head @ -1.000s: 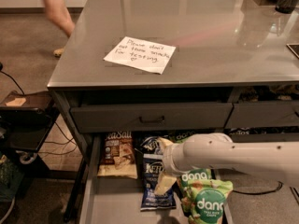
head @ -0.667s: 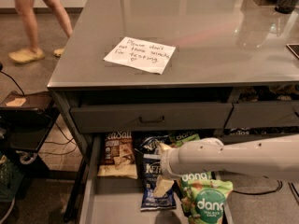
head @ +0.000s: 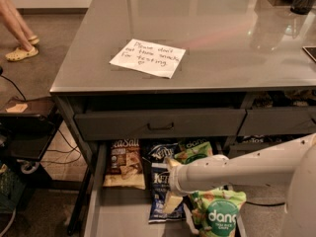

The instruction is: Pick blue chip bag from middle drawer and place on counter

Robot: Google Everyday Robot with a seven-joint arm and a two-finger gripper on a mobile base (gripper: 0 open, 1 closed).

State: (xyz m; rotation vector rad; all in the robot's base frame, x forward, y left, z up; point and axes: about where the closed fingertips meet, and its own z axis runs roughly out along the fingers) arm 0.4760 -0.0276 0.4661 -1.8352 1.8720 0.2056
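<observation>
Since a second ago the person (head: 14, 27) at the top left has walked further left, and both legs and the yellow shoes now show at the edge of the view. The arm (head: 237, 172) has come down lower: it reaches in from the right as before, and its end sits over the same spot in the drawer. The bags lie where they lay.

You will find the blue chip bag (head: 158, 187) flat on the floor of the middle drawer (head: 123, 218), near the middle of its width. Its long axis runs front to back, leaning only a little. The top, with the white lettering, points toward the cabinet, and the bottom edge points toward the drawer's open front.

The gripper (head: 171, 194) is right over the bag's right half and covers part of it. The claw is fully open, and it has hold of nothing.

Count six bags in the drawer:
- two blue Kettle bags, the second being the darker bag (head: 159, 151) just behind the first
- three green dang bags, two (head: 217, 212) at the front right beneath the arm and one (head: 193, 152) further back
- one tan sea salt bag (head: 124, 164) at the left

The counter (head: 222, 43) above bears one handwritten note (head: 148, 58). Below its edge is the closed drawer front (head: 123, 125) with its bar handle.
</observation>
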